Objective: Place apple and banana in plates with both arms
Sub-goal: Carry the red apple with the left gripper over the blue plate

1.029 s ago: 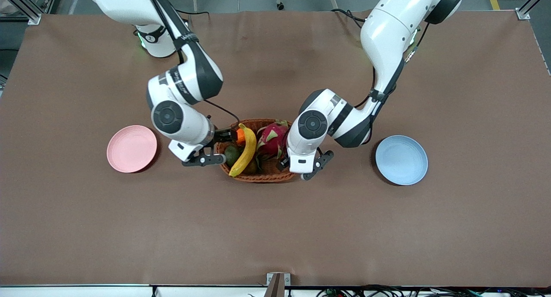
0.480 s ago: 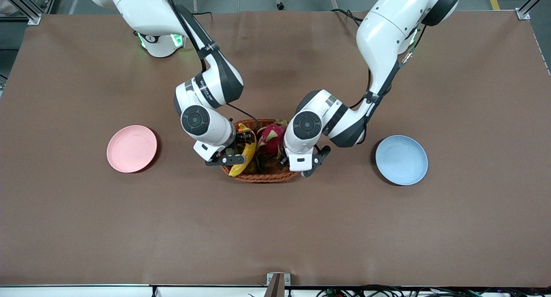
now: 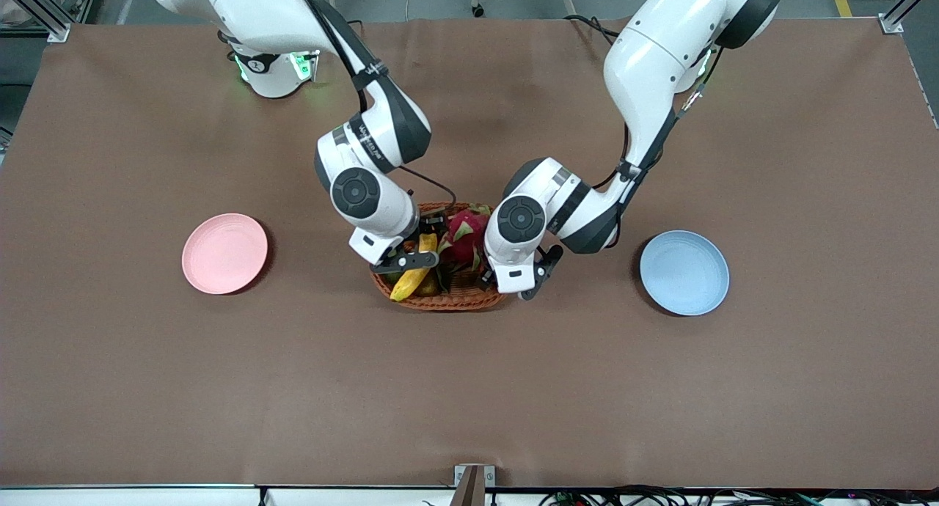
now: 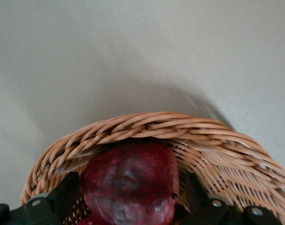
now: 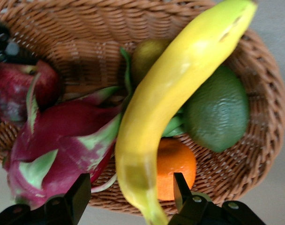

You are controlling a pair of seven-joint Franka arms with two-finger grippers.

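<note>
The yellow banana (image 5: 170,103) lies across the fruit in the wicker basket (image 3: 447,301); its end shows in the front view (image 3: 409,281). My right gripper (image 5: 131,192) is open over the basket (image 3: 411,260), its fingers (image 5: 79,194) on either side of the banana's end. The dark red apple (image 4: 128,185) lies in the basket at the left arm's end. My left gripper (image 4: 131,190) is open with the apple between its fingers (image 4: 67,192); in the front view (image 3: 506,275) it hides the apple. The apple also shows in the right wrist view (image 5: 18,89).
The pink plate (image 3: 224,253) lies toward the right arm's end of the table and the blue plate (image 3: 684,272) toward the left arm's end. A magenta dragon fruit (image 5: 63,140), an orange (image 5: 177,164) and a green fruit (image 5: 217,115) share the basket.
My right gripper has moved from beside the basket to over it and now straddles the banana. My left gripper has shifted slightly over the basket's end.
</note>
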